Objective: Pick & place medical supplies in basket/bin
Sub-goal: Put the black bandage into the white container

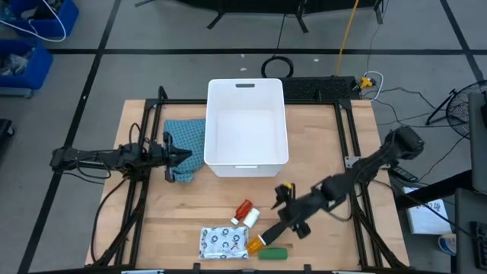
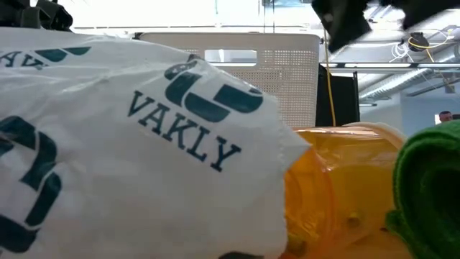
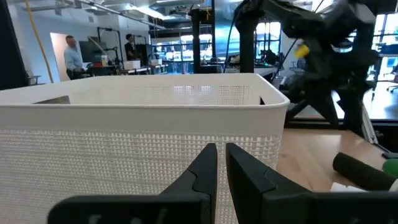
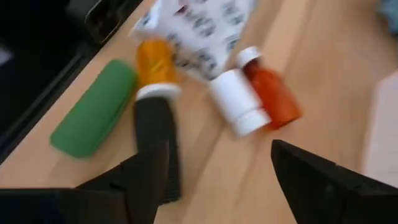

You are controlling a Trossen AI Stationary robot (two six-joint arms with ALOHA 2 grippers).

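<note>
The left gripper (image 1: 185,157) waits nearly closed and empty over the cloth (image 1: 188,144) beside the empty bin (image 1: 247,122). The supplies lie clustered near the table's front edge: packet (image 1: 224,242), red tube (image 1: 243,208), bottle (image 1: 250,218), vial (image 1: 253,245), green oblong (image 1: 272,253). Above them the right gripper (image 4: 221,168) hangs wide open and empty; it should probably straddle a single item, perhaps the black oblong (image 4: 155,143), squarely before closing.

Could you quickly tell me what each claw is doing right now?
Left claw: shut, holding nothing, beside the basket.
Right claw: open, empty, over the supplies.
</note>
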